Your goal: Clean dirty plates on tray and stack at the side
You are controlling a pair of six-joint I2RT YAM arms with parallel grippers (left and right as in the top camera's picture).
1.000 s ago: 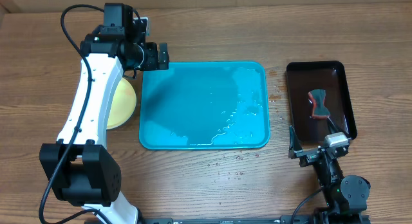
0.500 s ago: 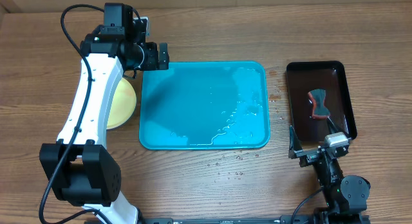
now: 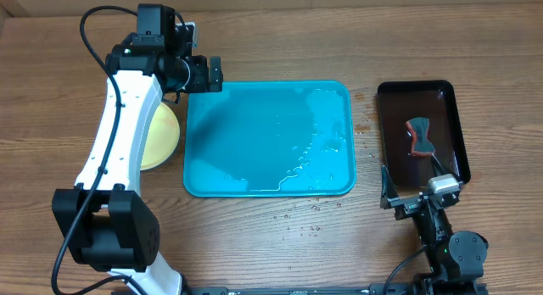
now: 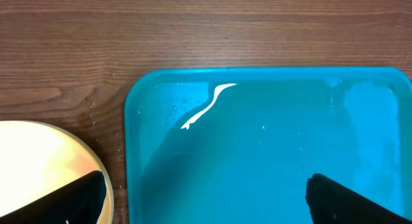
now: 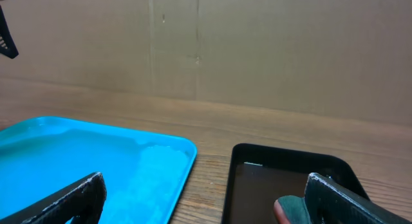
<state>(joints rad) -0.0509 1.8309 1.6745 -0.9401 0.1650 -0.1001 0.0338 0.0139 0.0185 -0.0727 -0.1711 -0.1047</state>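
Plates point(image 3: 161, 134): a pale yellow one on top, just beside the tray's left rim and partly under the left arm; how many lie beneath cannot be told.
Tray point(image 3: 270, 193): mid-bench, wet, with no plates on it.
Left gripper point(image 3: 204, 76): over the tray's far-left corner, jaws spread, empty.
Right gripper point(image 3: 416, 189): towards the bench's front-right corner, released, empty.
Sponge point(image 3: 418, 136): in the black tray point(image 3: 394, 117), by the bench's right edge.
Step in hand: stacking looks done. Lift the left arm straight up so it does not nudge the stack.

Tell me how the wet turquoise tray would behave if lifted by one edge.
The tray is probably slippery: a water film glistens over its right half. Tilted, that water would likely run over the low rim. Being wide, thin plastic, it may flex somewhat and feel light.
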